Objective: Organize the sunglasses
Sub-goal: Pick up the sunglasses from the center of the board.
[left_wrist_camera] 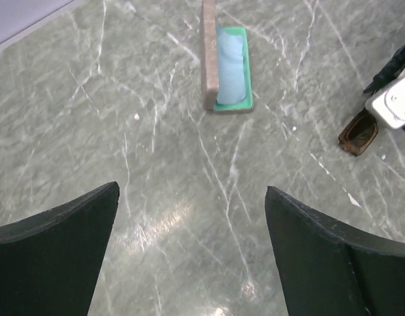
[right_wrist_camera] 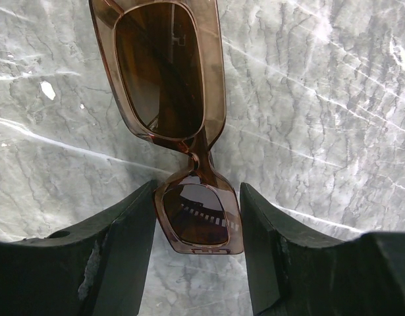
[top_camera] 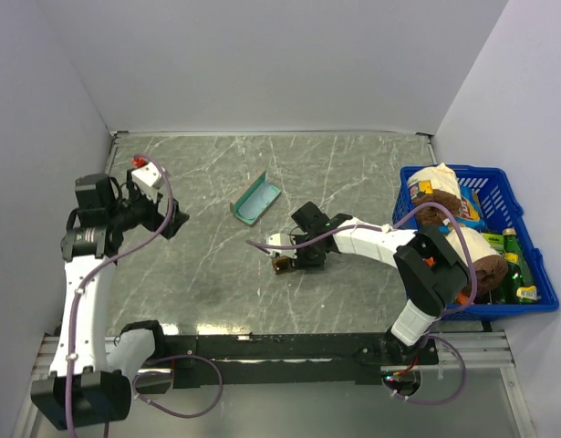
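Right pincer: clamped across one lens of the sunglasses; both fingers press the outer rim of that lens. The other lens and the bridge stick out past the fingertips, unsupported.

Sunglasses sit near mid-desk, in front of and slightly right of the open case, which holds a light blue cloth. Case and glasses are apart, not touching. I cannot tell whether the glasses rest on the marble or are a hair off it.

Left pincer: fingers spread wide, nothing between them, hanging over bare desk and facing the case.

Handling, as judged:
- Light item. Weight is no issue, but balance is, since you hold one end and the free lens will want to droop or swing.
- The frame looks like thin translucent plastic, stiff but likely brittle. Squeeze only as hard as you need to.
- The lenses are glossy and probably slippery, so they may also scratch or smear. Keep the pads on the rim, not the glass.
- The bridge is the narrowest part. Don't lever against it.
- A grip nearer the bridge would carry more evenly, if you choose to re-grip.
- The case opening looks narrow, so line the glasses up lengthwise before lowering them.
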Controlling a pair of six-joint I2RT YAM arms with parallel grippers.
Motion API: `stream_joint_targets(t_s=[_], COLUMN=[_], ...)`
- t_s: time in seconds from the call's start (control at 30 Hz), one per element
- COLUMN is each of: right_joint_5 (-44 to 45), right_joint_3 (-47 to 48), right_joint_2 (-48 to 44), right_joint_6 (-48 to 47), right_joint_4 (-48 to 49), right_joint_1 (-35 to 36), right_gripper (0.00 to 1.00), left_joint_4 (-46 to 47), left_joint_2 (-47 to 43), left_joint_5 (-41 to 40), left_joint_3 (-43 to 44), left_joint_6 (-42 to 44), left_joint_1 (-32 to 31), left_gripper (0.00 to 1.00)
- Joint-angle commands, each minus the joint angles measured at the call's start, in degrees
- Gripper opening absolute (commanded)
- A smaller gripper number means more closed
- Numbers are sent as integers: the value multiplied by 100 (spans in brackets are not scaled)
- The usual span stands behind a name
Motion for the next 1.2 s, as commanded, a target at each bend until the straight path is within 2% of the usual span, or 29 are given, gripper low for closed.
stream_joint_targets(t_s=[0.0,0.1,0.37,0.57,0.83,1.03,1.17], right_joint_5=[-61,-43,71,247,967,1004,784], right_joint_3=[22,-5,-31,-75,-198,258,268], right_joint_2=[-289,-350,-474,-535,-693,-526,-815], right_joint_6=[55,55,117,170,-102,-173,-120], right_joint_4=[103,129,305,516,1043,719,534], right_joint_1=[-24,-24,-24,-24,-24,-76,-138], right_gripper=[19,17,13,12,11,11,11], left_joint_4=[-173,-367,-332,-375,-543,-359,-16], left_joint_2=[-246,-369,-554,-554,-616,-554,-414], left_joint_5=[-448,-615,-342,-246,-273,-316,-281], left_joint_3=[-378,-501,-1028,-1073,-1046,-1091,-863], left_joint_6=[-76,30,145,215,338,347,338], left_joint_1=[32,40,40,40,32,40,14], left_gripper=[96,96,97,96,97,96,96])
